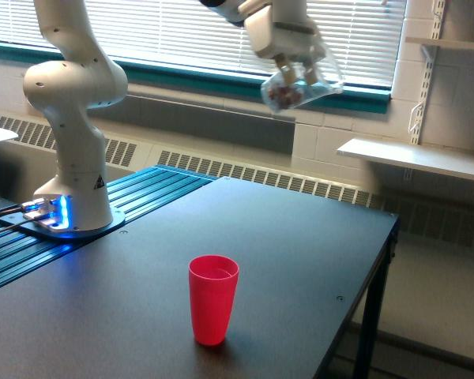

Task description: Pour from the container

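Observation:
High in the exterior view, my gripper (294, 73) is shut on the clear plastic container (299, 88), which is tilted well over on its side with its mouth toward the exterior view's right. Small pinkish-brown candies lie in its lower end at the exterior view's left. A red cup (213, 299) stands upright on the dark table (300, 253), well below the container and toward the exterior view's left of it. The container hangs far above the table, apart from the cup.
The arm's white base (73, 181) stands on a blue ribbed platform at the exterior view's left. A window with blinds and a radiator run along the back wall. White shelves (415, 158) are mounted at the exterior view's right, past the table's edge.

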Controlling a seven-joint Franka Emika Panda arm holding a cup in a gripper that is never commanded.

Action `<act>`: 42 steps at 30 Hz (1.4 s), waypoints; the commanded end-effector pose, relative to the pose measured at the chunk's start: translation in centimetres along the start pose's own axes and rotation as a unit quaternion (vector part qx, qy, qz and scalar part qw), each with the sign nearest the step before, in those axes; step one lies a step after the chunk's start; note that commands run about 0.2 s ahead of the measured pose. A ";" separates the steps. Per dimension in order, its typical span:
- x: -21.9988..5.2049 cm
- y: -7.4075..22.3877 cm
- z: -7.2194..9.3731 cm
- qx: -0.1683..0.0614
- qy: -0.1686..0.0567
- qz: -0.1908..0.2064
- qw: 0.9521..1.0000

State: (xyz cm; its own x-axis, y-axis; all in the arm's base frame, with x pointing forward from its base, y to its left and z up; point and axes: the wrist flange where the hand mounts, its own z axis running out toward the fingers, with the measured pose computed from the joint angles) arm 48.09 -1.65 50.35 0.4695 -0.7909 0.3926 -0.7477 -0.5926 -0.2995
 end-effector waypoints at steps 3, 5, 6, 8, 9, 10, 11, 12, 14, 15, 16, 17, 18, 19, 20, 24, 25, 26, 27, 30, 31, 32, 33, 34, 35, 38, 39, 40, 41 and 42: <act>-0.4 3.8 0.2 -0.033 -0.001 0.069 0.997; -0.4 4.8 0.5 -0.039 -0.003 0.083 0.996; -0.4 5.4 0.7 -0.045 -0.002 0.087 0.995; -0.3 6.6 1.1 -0.055 0.000 0.098 0.994; -0.1 7.3 1.3 -0.060 0.002 0.104 0.993; 0.1 7.9 1.5 -0.065 0.006 0.109 0.992; 0.4 8.8 1.7 -0.070 0.007 0.119 0.990; 0.6 9.3 1.8 -0.073 0.007 0.129 0.989; 1.2 10.7 2.1 -0.083 0.012 0.142 0.986; 1.5 11.5 2.3 -0.090 0.013 0.150 0.985; 1.7 12.0 2.5 -0.096 0.016 0.153 0.983; 1.8 12.6 2.7 -0.105 0.019 0.155 0.982; 2.0 13.2 3.0 -0.110 0.020 0.160 0.981; 2.3 14.1 3.2 -0.119 0.022 0.168 0.978; 2.5 14.6 3.4 -0.125 0.024 0.172 0.977; 3.4 17.0 4.3 -0.152 0.031 0.192 0.969; 3.7 17.6 4.4 -0.157 0.034 0.197 0.967; 4.0 18.0 4.6 -0.162 0.039 0.199 0.966; 4.4 18.6 4.8 -0.170 0.044 0.199 0.964; 5.2 19.4 5.1 -0.177 0.057 0.204 0.961; 5.5 19.6 5.3 -0.184 0.065 0.195 0.961; 5.6 19.7 5.5 -0.188 0.071 0.189 0.961; 5.8 19.8 5.7 -0.189 0.077 0.184 0.961; 6.1 19.9 5.8 -0.188 0.083 0.181 0.962; 6.4 20.0 6.0 -0.188 0.091 0.176 0.962; 7.1 20.5 6.5 -0.184 0.104 0.173 0.962; 7.5 20.7 6.8 -0.181 0.110 0.171 0.962; 7.7 20.8 6.9 -0.181 0.113 0.171 0.962; 7.9 21.0 7.3 -0.184 0.118 0.164 0.962; 8.1 21.1 7.6 -0.185 0.122 0.161 0.962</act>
State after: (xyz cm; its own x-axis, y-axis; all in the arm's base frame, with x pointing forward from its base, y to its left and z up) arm 39.18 -20.15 40.85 0.1641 -0.8421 0.5137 -0.9671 -0.2400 -0.0845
